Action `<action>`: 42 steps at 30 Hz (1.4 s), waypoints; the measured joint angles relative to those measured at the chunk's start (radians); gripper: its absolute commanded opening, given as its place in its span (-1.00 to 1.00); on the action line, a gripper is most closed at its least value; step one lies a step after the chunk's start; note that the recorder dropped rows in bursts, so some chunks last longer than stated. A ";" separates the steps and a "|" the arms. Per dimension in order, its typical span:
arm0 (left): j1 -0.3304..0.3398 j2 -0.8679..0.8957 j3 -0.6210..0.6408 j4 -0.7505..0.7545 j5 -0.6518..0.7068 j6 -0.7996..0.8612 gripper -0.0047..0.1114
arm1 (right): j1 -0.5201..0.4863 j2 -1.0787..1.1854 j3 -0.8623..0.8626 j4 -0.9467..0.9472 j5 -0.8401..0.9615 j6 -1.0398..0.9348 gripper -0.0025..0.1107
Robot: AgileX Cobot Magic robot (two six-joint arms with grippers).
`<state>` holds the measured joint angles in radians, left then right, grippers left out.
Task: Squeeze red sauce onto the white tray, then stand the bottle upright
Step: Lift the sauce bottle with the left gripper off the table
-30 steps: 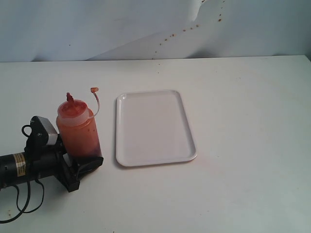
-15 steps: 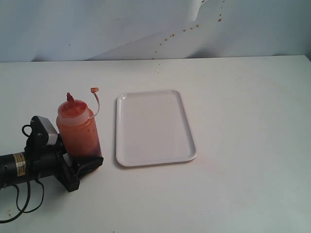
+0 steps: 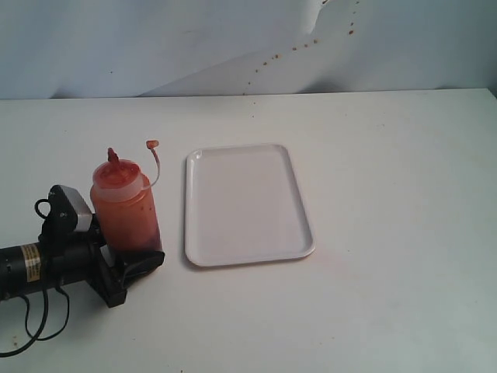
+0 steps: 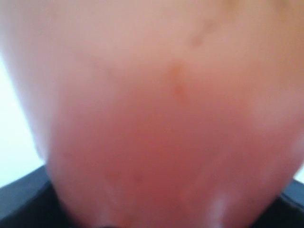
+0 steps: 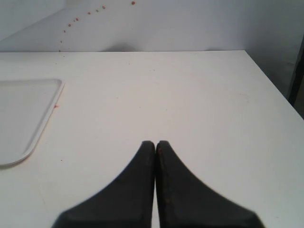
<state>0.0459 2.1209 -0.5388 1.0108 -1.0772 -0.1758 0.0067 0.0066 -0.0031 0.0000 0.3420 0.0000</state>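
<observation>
The bottle (image 3: 126, 206) stands upright on the table, left of the white tray (image 3: 245, 203), and holds orange-red sauce. Its red nozzle (image 3: 112, 156) points up and the tethered tip cap (image 3: 152, 144) hangs off to the side. My left gripper (image 3: 146, 247) lies low on the table and is shut on the bottle's lower body; the far finger is hidden behind it. The bottle (image 4: 161, 118) fills the left wrist view as a blur. No red sauce shows on the tray. My right gripper (image 5: 155, 144) is shut and empty over bare table, with the tray's corner (image 5: 23, 114) off to one side.
Small reddish-brown specks (image 3: 272, 58) dot the pale backdrop behind the table. The left arm's black body and cables (image 3: 39, 268) lie along the table's front left. The table's far edge meets the backdrop (image 3: 311, 92).
The bottle's top and its tethered tip cap have shifted very slightly. The left gripper stays at the bottle's base.
</observation>
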 measured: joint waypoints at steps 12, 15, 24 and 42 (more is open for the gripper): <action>0.000 -0.030 0.000 0.020 0.036 -0.004 -0.92 | 0.000 0.000 0.000 0.000 0.000 0.000 -0.96; 0.000 -0.030 0.000 0.020 0.036 -0.016 -0.92 | 0.000 0.000 0.000 0.000 0.000 0.000 -0.96; 0.000 -0.030 0.000 0.020 0.036 -0.019 -0.92 | 0.000 0.000 0.000 0.000 0.000 0.000 -0.96; 0.000 -0.228 0.110 -0.182 0.044 -0.019 -0.92 | 0.000 0.000 0.000 0.000 0.000 0.000 -0.96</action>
<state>0.0459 1.8927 -0.4284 0.8290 -1.0331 -0.1943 0.0067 0.0066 -0.0031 0.0000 0.3420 0.0000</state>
